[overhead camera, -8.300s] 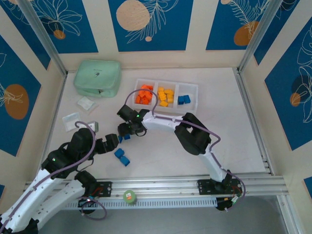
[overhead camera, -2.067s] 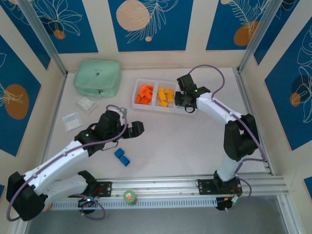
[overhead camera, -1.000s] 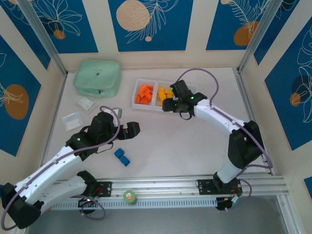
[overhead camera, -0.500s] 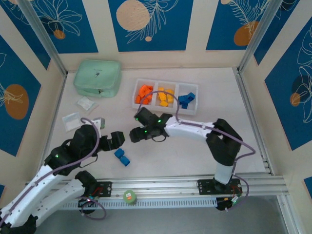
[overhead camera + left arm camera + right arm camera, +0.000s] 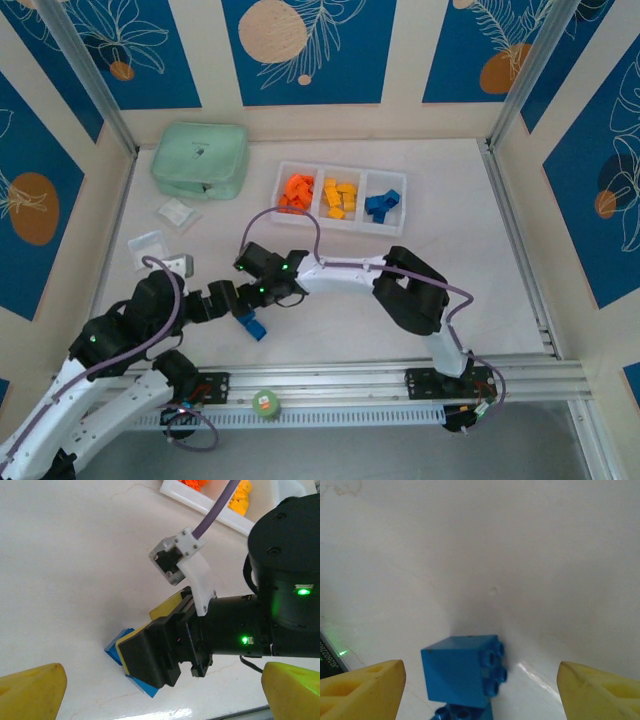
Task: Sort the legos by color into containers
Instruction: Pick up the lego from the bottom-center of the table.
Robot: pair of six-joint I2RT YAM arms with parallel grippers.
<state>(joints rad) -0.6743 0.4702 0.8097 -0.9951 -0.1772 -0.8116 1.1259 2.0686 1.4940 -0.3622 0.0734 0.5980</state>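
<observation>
Right gripper (image 5: 252,298), fingers spread wide, hangs over two loose blue legos (image 5: 462,672) lying well apart from the white tray (image 5: 393,218), off its near-left side. They sit squarely between its jaws. Left gripper (image 5: 228,297), likewise unclenched, waits just beside.
</observation>
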